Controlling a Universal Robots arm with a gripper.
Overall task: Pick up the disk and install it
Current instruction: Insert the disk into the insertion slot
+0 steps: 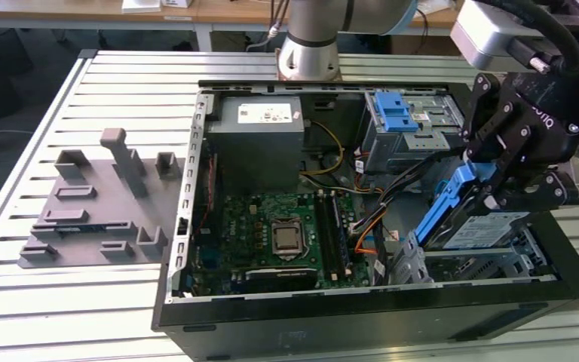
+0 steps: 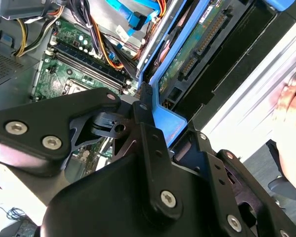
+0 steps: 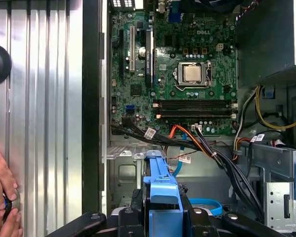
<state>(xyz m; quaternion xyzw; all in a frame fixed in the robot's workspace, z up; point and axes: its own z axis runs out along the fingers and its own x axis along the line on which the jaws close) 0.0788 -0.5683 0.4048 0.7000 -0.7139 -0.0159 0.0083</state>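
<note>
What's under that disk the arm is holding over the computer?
A silver metal bay in a corner of the case, with cables beside it. The disk and gripper cover much of the bay, so whether it is empty cannot be seen.

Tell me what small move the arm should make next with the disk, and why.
Probably ease the disk down into the metal bay: the hand grips it tilted, partly above the bay, not yet seated.
</note>
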